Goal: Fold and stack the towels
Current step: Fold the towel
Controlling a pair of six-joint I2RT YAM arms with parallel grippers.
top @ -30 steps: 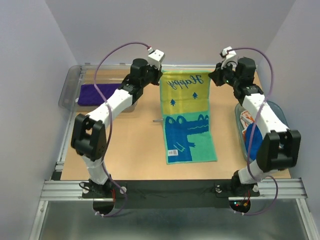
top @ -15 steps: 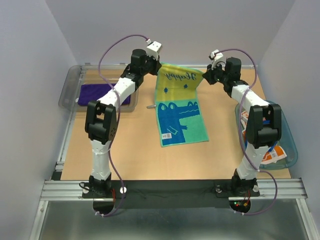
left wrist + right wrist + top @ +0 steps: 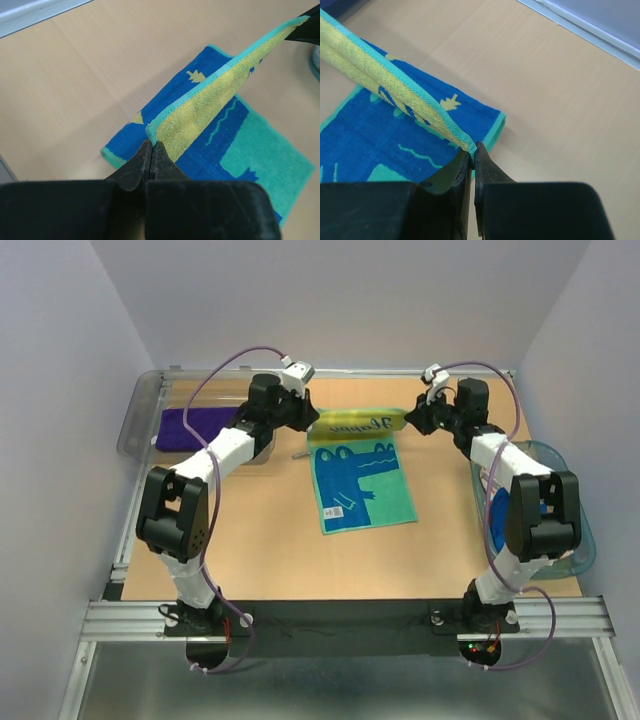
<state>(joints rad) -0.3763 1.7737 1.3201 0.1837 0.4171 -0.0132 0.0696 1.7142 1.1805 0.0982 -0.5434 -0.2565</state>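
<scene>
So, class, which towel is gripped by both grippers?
The crocodile-print towel, mid-table: left gripper and right gripper each pinch a far corner, that edge raised. The purple towel lies untouched in the bin.

Centre: the crocodile towel [image 3: 362,485] is lying on the table [image 3: 260,555]. Its far edge is stretching taut between my left gripper [image 3: 310,423] and my right gripper [image 3: 409,420], barring passage between them.
Far left: the clear bin [image 3: 130,430], holding a purple towel [image 3: 185,430], is walling off that corner.
Right edge: the teal basket [image 3: 588,540] is crowding my right arm.
Near strip: bare wood is leaving room.
</scene>
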